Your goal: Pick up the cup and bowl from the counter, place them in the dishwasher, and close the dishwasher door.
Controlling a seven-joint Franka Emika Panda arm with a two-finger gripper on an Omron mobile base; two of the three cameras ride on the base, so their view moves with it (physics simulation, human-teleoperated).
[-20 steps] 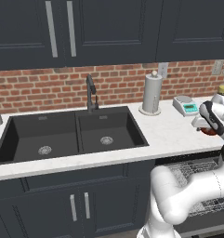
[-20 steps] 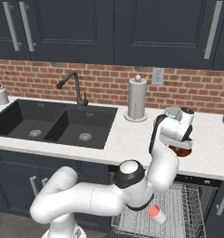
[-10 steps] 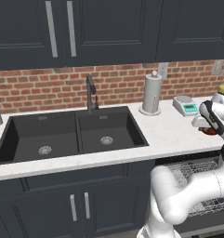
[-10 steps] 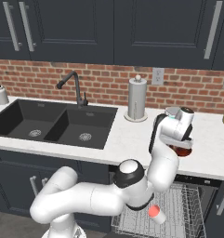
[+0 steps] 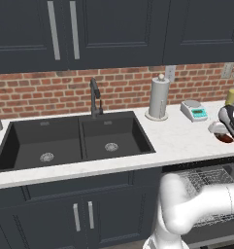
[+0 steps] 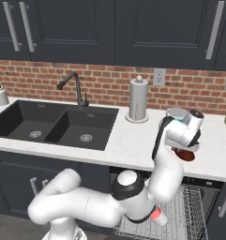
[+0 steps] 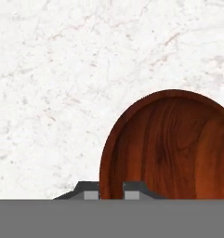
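Bowl (image 7: 171, 144) flat on white desk (image 7: 53, 69), right of sink (image 5: 75, 138), just in front of the scale (image 5: 194, 110). Near rim caught between the two fingertips (image 7: 134, 189) of tool (image 7: 112, 191): one tip outside the wall, one inside, jaws narrowed onto the thin rim. Bowl body off to one side of the grip, so load hangs off-centre; likely to tip when lifted. Dishwasher rack (image 6: 180, 215) open directly below desk edge, cup (image 6: 155, 214) already lying in it. Next: lift straight, carry outward and down to rack.
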